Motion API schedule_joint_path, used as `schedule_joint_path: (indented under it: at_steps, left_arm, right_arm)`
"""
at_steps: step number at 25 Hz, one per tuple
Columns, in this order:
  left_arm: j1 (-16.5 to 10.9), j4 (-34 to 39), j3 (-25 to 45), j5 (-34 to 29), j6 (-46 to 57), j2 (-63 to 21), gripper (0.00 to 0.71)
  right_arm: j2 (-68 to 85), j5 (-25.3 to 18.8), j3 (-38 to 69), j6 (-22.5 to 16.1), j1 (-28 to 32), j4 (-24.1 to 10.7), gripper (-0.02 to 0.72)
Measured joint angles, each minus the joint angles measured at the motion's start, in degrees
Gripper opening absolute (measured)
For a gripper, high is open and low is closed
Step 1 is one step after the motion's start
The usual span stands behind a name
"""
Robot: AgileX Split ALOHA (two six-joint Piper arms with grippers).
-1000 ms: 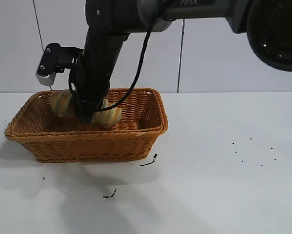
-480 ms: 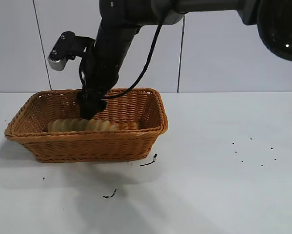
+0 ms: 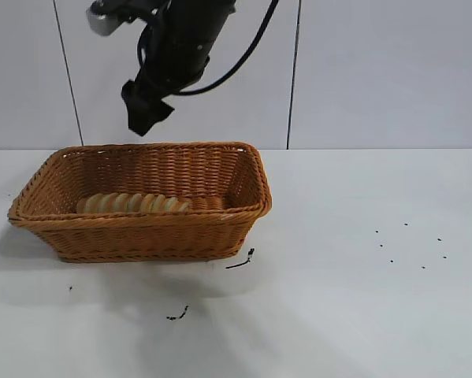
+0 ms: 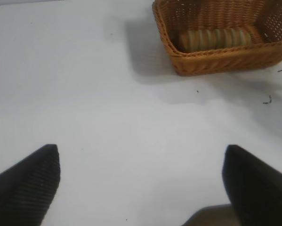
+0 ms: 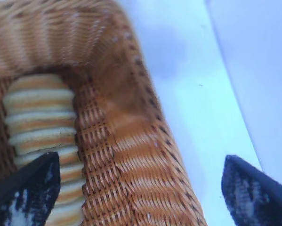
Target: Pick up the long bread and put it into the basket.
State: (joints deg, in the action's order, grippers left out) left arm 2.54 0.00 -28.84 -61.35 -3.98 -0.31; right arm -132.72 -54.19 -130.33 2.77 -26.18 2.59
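The long bread [image 3: 133,203], tan with orange-brown stripes, lies flat inside the basket [image 3: 141,217] near its front wall. It also shows in the left wrist view [image 4: 215,37] and the right wrist view [image 5: 39,127]. The basket shows in the left wrist view [image 4: 216,59] and in the right wrist view [image 5: 126,141]. My right gripper [image 3: 145,110] hangs open and empty well above the basket's back rim; in its own view [image 5: 141,188] the jaws stand wide apart over the basket wall. My left gripper [image 4: 141,183] is open and empty over bare table, far from the basket.
The basket stands at the left of a white table [image 3: 338,299]. Small dark scraps lie in front of it [image 3: 239,261], [image 3: 177,315], and a few specks at the right [image 3: 409,244]. A white wall [image 3: 377,71] stands behind.
My right gripper let go of the long bread, which dropped flat into the basket. The gripper then rose out of the basket and now hangs above it.
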Motion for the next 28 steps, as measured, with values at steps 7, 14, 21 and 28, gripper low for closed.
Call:
schedule_joint_path:
  at_steps: [7,14,21,28]
  left_arm:
    - [0.0,0.0,0.0,0.0,0.0,0.0,0.696]
    - [0.0,0.0,0.0,0.0,0.0,0.0,0.696]
    - [0.0,0.0,0.0,0.0,0.0,0.0,0.696]
    - [0.0,0.0,0.0,0.0,0.0,0.0,0.696]
  right_arm:
    - [0.0,-5.3,0.0,-2.8,10.3,-2.0,0.638]
    - [0.0,-10.1,0.0,-3.7,20.1,-2.6,0.638]
    - [0.0,-15.0,0.0,-3.9,23.1,-2.6,0.638]
    - [3.1,-15.2,3.2,-3.9,23.1,-2.1,0.638]
